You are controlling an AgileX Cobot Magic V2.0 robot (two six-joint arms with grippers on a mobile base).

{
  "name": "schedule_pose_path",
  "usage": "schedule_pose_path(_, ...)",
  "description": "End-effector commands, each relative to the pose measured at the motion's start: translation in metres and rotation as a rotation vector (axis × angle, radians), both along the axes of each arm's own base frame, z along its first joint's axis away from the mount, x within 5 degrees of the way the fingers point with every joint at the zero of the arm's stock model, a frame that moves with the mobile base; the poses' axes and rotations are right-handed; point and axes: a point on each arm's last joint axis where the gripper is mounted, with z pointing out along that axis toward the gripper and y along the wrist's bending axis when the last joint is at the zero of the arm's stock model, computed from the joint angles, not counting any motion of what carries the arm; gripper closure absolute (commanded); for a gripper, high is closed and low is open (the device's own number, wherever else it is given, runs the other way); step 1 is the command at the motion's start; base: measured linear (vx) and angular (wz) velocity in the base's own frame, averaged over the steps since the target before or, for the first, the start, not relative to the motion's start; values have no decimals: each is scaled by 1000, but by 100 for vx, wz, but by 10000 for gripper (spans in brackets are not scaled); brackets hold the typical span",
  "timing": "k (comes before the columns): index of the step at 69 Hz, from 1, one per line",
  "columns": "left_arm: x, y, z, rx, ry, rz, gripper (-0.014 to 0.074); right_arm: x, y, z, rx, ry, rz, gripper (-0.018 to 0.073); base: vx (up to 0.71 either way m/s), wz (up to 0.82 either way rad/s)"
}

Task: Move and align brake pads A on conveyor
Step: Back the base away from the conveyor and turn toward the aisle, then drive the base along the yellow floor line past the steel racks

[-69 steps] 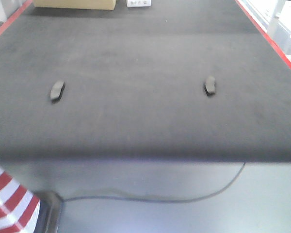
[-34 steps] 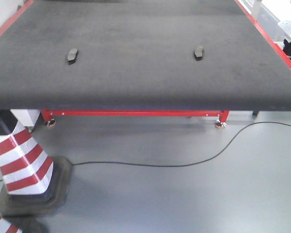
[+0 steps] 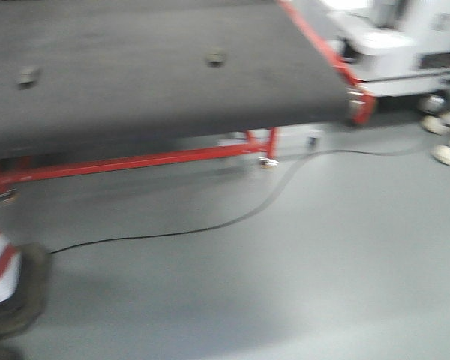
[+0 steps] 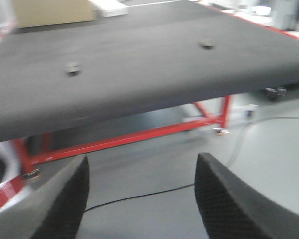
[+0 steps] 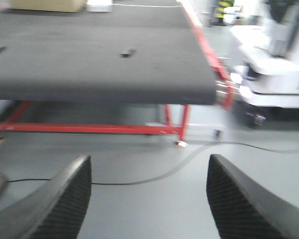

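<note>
You had one pad (image 3: 28,75) at the upper left of the front view and another pad (image 3: 216,56) at upper centre, both flat on the belt (image 3: 135,105) and well apart. Left gripper (image 4: 142,199) and right gripper (image 5: 149,199) hung over the floor (image 3: 285,285), jaws wide apart, empty. Those pads looked thin, stiff and dense, so I'd have pinched across the narrow middle, low against the belt.

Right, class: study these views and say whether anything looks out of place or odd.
A loose black cable snakes across the floor in front of the conveyor, where wheels could catch it. Nothing looks spilled or damaged.
</note>
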Motion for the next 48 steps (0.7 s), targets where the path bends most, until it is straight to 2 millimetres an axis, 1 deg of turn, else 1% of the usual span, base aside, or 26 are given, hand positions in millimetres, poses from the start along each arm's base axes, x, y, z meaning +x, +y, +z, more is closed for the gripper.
schedule_pose_path(1,2,0,13,-14,-78,0,164,1,-1,14,5,-88,-15,76,-18,-81)
schedule_pose_path(31,2,0,13,-14,-77,0,164,1,-1,14,5,-88,-15,76,-17,-92)
schedule_pose_path(48,2,0,13,-14,-77,0,164,1,-1,14,5,-88,-15,76,-17,-78)
